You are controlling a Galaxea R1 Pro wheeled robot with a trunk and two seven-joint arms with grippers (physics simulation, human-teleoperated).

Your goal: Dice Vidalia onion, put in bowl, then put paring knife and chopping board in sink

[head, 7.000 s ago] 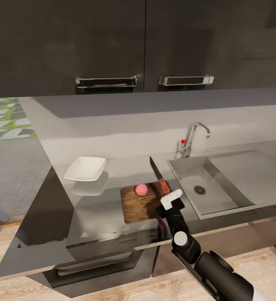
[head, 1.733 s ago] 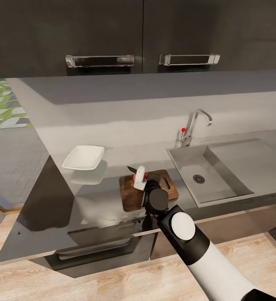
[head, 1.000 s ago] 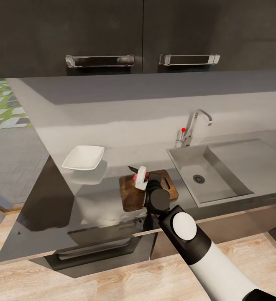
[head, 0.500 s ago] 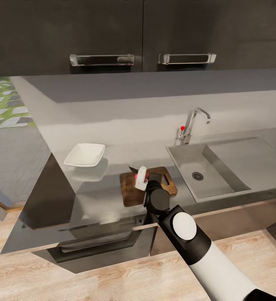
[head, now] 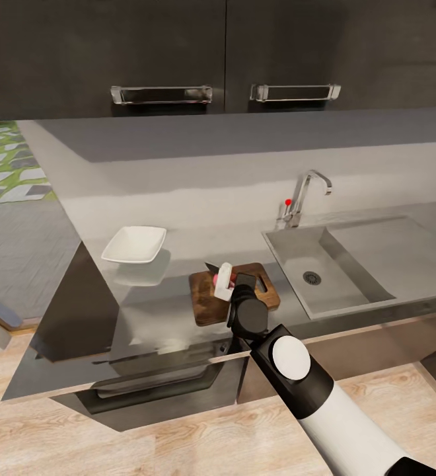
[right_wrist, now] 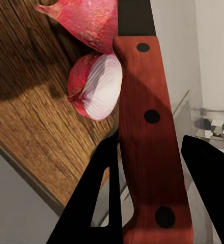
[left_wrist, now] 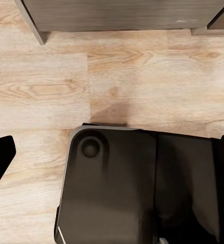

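Observation:
My right gripper (head: 226,283) is shut on the paring knife (right_wrist: 150,132) by its red-brown riveted handle, over the dark wooden chopping board (head: 208,307). The dark blade tip (head: 209,268) points away toward the bowl side. Beside the blade on the board (right_wrist: 35,112), the Vidalia onion lies in two halves. One half (right_wrist: 99,89) shows its white cut face and the other (right_wrist: 86,18) shows pink skin. The white bowl (head: 134,244) sits on the countertop (head: 145,317), left of the board. The steel sink (head: 337,291) is on the right. My left gripper (left_wrist: 112,152) hangs open over the floor.
A chrome tap (head: 304,195) with a red dot stands behind the sink. Dark wall cabinets (head: 165,53) hang above the counter. Below the front edge is an oven door (head: 152,390). The left wrist view looks down on wooden floor (left_wrist: 46,86) and my dark base (left_wrist: 117,188).
Seven seconds ago the knife lay at the board's right edge beside a whole onion. Now my right gripper holds it over the halved onion. Over the last second only the camera shifted.

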